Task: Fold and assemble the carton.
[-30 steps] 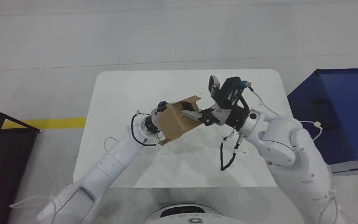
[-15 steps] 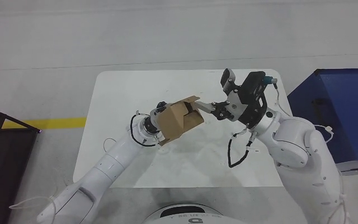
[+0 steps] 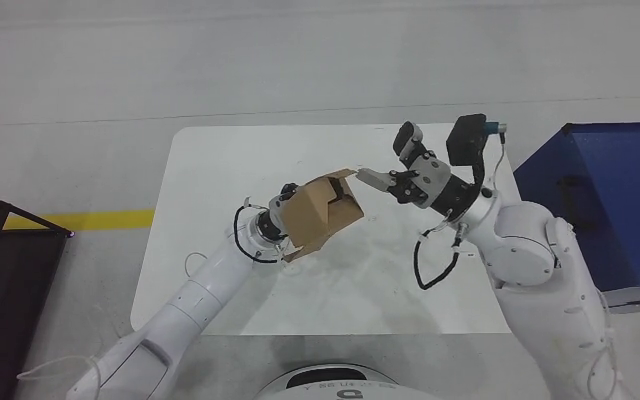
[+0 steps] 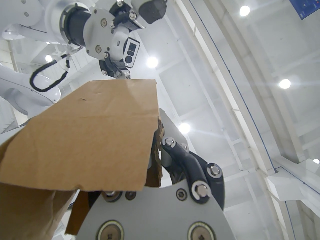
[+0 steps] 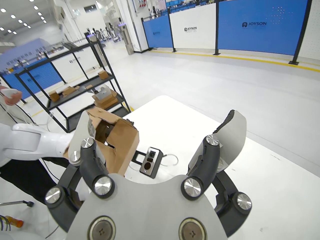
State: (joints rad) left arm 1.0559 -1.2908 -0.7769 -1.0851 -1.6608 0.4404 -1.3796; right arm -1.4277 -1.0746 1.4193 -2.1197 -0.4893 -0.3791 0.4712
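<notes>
the carton [image 3: 318, 213] hangs above the table [image 3: 230, 160], one wall pinched tight in the left gripper [image 4: 160, 151]. the right gripper [image 3: 392, 160] has its fingers spread wide with nothing in them, one tip just beside the raised flap. the carton looks like light, thin cardboard, stiff across panels, weak at creases and easy to crush; best pressed flat on a flap near its fold
</notes>
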